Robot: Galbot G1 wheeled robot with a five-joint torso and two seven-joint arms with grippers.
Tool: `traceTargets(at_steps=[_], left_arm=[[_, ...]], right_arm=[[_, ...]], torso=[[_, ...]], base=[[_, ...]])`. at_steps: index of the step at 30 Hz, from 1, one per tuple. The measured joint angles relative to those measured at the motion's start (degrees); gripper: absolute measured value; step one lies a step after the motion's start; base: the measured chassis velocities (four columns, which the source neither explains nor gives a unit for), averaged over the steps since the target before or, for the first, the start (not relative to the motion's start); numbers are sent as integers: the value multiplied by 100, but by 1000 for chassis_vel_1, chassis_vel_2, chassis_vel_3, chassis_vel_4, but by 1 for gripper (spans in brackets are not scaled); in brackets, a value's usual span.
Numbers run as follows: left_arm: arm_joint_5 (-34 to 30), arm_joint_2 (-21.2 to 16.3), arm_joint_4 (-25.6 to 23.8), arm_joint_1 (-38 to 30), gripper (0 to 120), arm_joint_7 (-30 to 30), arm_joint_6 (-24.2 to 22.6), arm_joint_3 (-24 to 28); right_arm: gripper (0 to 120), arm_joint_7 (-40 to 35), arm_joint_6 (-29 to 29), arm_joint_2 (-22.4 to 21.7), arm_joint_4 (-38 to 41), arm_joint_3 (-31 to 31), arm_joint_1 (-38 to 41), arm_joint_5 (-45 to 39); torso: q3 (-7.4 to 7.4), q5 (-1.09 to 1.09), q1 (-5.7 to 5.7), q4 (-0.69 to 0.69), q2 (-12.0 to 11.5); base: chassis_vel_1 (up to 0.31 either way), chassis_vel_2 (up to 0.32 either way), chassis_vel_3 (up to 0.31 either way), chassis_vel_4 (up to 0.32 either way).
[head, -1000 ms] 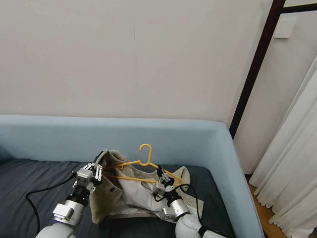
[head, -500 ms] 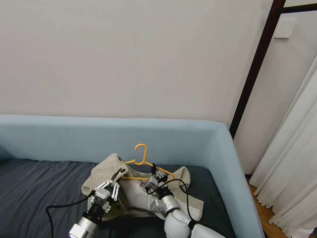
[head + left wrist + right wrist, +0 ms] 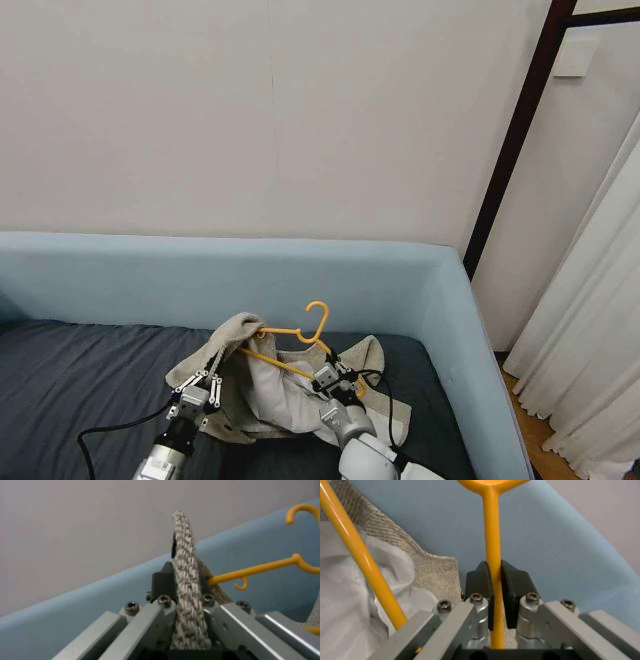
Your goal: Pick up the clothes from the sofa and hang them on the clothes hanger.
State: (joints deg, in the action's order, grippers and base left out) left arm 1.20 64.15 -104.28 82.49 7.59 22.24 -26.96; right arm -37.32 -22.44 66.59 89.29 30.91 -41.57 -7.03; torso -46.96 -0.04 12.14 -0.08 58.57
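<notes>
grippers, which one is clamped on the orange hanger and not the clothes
The right gripper: its pads are shut on a rod of the orange hanger. The left gripper instead pinches an edge of the knitted garment.

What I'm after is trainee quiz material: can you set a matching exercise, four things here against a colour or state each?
Things:
1. left gripper
2. right gripper
3. clothes hanger
4. sofa

Colours or states:
a. light blue
b. shut on the knitted garment
c. orange
d. shut on the clothes hanger's bar

Pairs: 1-b, 2-d, 3-c, 4-a.
</notes>
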Motion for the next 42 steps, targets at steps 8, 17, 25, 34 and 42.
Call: traceTargets(at_steps=[8, 17, 25, 34, 42], left_arm=[[12, -12, -227, 190, 0, -100, 67, -36], [-189, 160, -552, 202, 0, -657, 623, 86], [-152, 378, -658, 321, 0, -1473, 1214, 109], [309, 537, -364, 539, 0, -1732, 1453, 213], [833, 658, 133, 544, 0, -1657, 1588, 199]], right_arm=[[5, -223, -172, -31, 231, -148, -304, -502], [5, 202, -24, -43, -50, -93, -437, 998], [5, 661, 440, -67, -545, -230, -321, 2799], [5, 672, 725, 0, -453, -269, -162, 2817], [5, 220, -215, 74, 329, -108, 85, 429]], torso=[[0, 0, 0, 1, 0], [0, 0, 0, 0, 0], [0, 1, 0, 0, 0], [0, 0, 0, 1, 0], [0, -1, 0, 1, 0]], base=[[0, 0, 0, 0], [0, 0, 0, 0], [0, 0, 0, 0], [0, 0, 0, 0], [0, 0, 0, 0]])
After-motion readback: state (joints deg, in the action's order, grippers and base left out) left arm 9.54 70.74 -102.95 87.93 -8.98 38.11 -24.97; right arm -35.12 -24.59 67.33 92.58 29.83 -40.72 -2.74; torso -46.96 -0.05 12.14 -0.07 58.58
